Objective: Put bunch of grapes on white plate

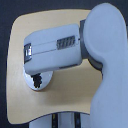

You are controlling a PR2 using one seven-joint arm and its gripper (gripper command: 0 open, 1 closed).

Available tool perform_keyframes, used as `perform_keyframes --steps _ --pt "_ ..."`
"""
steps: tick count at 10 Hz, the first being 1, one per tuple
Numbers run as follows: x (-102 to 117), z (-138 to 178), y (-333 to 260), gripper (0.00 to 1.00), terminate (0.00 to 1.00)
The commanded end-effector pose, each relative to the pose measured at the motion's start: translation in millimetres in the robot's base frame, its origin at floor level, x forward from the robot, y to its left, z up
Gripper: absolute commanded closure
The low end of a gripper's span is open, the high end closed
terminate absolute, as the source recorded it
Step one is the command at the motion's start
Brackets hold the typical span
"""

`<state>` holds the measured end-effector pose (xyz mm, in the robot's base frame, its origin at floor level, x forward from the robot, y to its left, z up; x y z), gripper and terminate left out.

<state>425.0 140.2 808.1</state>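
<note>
Grapes (36, 80) could roll off the white plate (46, 84) if they land too near its rim, I think, because the bunch sits close to the edge on the exterior view's left. They look like a small dark lump, partly under the big white arm (52, 47). The gripper (31, 70) is mostly hidden, so I cannot tell if it is wide or closed. The plate rests on the wooden table (70, 95).

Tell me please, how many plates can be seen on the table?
1. The white plate lies near the table's edge on the exterior view's left, partly covered by the robot arm. Another one could be hidden under the arm.
</note>
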Motion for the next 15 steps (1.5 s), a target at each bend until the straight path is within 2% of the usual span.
perform_keyframes --steps 1,5,8,15 --pt "10 -51 25 1.00 0.00" --pt "21 -77 15 1.00 0.00" --pt "25 -80 11 1.00 0.00" --pt "15 -75 14 1.00 0.00"
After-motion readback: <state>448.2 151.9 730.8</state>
